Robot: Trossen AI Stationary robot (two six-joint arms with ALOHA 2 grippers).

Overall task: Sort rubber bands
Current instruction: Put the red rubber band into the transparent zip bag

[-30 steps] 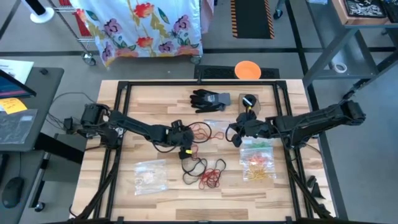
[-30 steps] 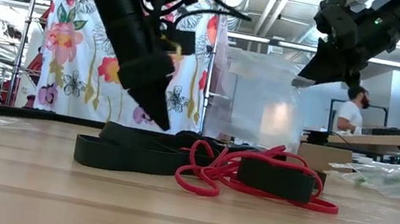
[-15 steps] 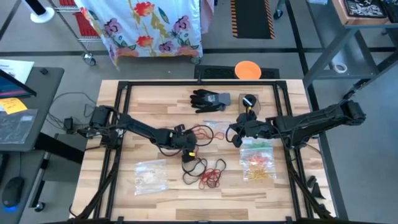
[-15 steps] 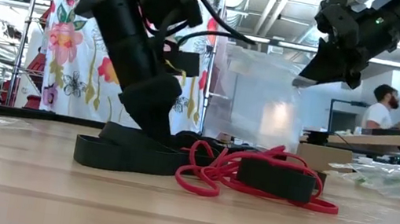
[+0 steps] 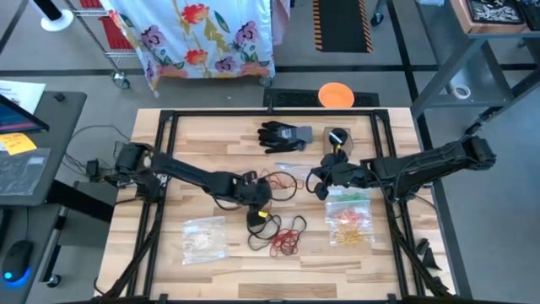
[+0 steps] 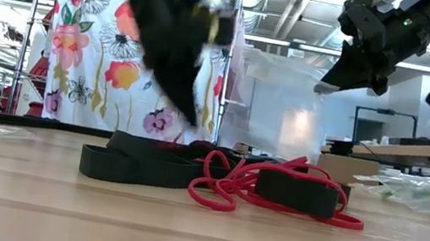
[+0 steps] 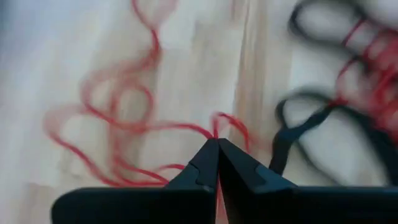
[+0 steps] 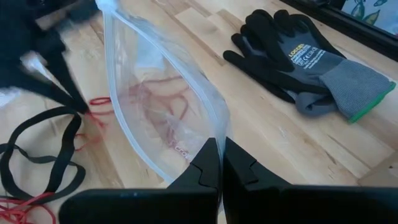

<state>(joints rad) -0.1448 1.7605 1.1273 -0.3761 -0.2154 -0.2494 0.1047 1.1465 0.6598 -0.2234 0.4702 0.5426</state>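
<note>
Thin red rubber bands [image 5: 275, 179] lie tangled on the wood at mid-table. My left gripper [image 5: 263, 203] is over their near side, shut on one red strand. Nearer the front edge is a pile of black and red rubber bands [image 5: 278, 235], which the low view shows resting flat on the table [image 6: 215, 176]. My right gripper [image 5: 319, 184] is right of the tangle, shut on a clear plastic bag [image 8: 161, 106] that is empty. A black glove [image 5: 283, 135] lies at the far side. My left gripper pinches a thin red rubber band [image 7: 215, 129] between the very tips of its two fingers [image 7: 205, 163], coming from above. The band's other loops [image 7: 124, 124] spread out beyond the tips over the wood. My right gripper pinches the clear bag's upper edge [image 8: 214, 132] between its two fingers. The bag stands open and upright in front of them, and its lower part [image 8: 163, 144] reaches down to the table. The low view shows the gripper [image 6: 334, 80] well above the table.
A clear bag with pale bands [image 5: 202, 237] lies front left. Another with orange and yellow bands [image 5: 350, 221] lies front right, below my right arm. A small dark block [image 5: 337, 137] sits beside the glove, and a black frame [image 5: 164, 118] runs around the tabletop.
My left gripper went down and a little toward the right edge onto the bands, then rose again, and is blurred by motion now. A red strand now sits between its tips. My right gripper and its bag kept still.
</note>
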